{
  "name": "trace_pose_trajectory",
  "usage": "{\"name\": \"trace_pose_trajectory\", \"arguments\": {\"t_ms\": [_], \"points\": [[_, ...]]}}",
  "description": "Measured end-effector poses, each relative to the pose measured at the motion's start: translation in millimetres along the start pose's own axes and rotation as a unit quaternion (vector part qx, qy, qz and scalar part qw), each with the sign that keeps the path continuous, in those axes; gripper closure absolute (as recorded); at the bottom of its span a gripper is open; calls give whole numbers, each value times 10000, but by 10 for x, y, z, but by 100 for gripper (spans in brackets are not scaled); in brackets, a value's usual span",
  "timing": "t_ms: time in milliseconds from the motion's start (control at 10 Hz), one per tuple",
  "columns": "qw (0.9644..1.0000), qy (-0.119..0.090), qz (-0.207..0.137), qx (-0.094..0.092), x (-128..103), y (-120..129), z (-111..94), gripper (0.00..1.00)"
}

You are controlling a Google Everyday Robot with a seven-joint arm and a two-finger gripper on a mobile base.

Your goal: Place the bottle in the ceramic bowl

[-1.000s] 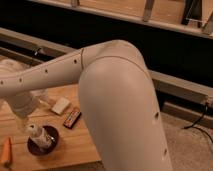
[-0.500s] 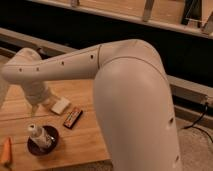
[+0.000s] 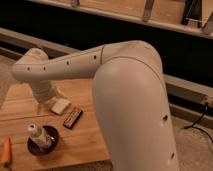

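- Now the bottle sits in the bowl, front left on the table.
- Gripper, its state unclear, hangs above, beside a pale block and snack bar.
- Carrot lies far left.

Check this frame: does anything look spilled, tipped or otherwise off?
Nothing spilled. The bottle stands in the bowl, leaning slightly rather than lying flat. The gripper is raised behind it, near a pale block.
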Motion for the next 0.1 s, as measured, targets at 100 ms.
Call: {"name": "trace_pose_trajectory", "arguments": {"t_ms": [100], "points": [[9999, 30, 110, 53, -2, -41, 35, 20]]}}
